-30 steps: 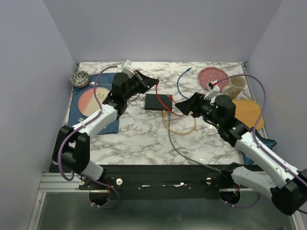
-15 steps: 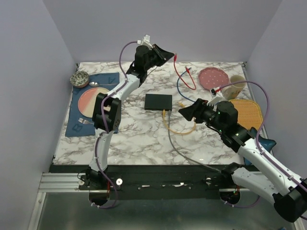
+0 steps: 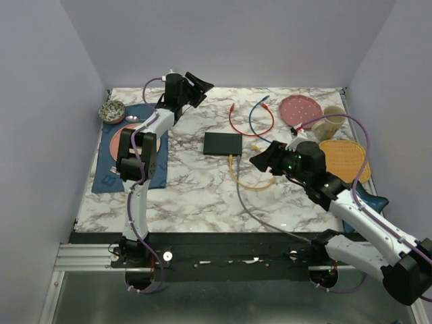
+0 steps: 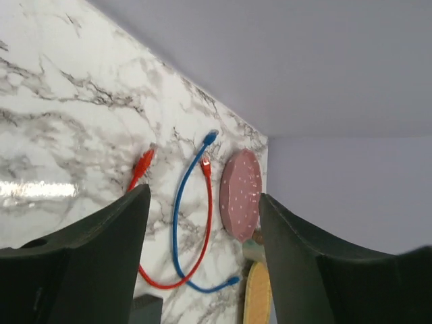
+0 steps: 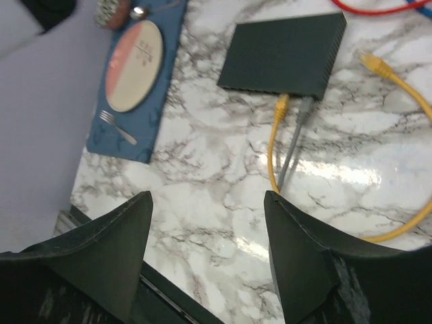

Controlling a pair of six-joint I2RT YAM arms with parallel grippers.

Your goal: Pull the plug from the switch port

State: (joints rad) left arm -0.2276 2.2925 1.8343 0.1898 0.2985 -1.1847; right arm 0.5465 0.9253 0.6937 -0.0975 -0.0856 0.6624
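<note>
The black switch (image 3: 223, 142) lies flat mid-table, also in the right wrist view (image 5: 283, 54). A yellow plug (image 5: 282, 104) and a grey plug (image 5: 305, 106) sit in sockets on its near edge. The red cable (image 3: 240, 124) lies loose behind the switch, both its plugs free on the marble, both showing in the left wrist view. My left gripper (image 3: 200, 84) is raised at the back left, open and holding nothing (image 4: 204, 197). My right gripper (image 3: 258, 159) hovers just right of the switch's near edge, open and holding nothing (image 5: 208, 196).
A blue cable (image 3: 260, 116) lies loose beside the red one. At back right are a pink plate (image 3: 300, 106), a mug (image 3: 331, 120) and an orange mat (image 3: 344, 156). A blue placemat (image 3: 108, 177) with a plate and a small bowl (image 3: 111, 110) lie at left.
My left gripper carried the red cable away from the switch, then opened; the cable dropped onto the marble behind the switch. The left arm swung to the back left. My right gripper barely moved.
</note>
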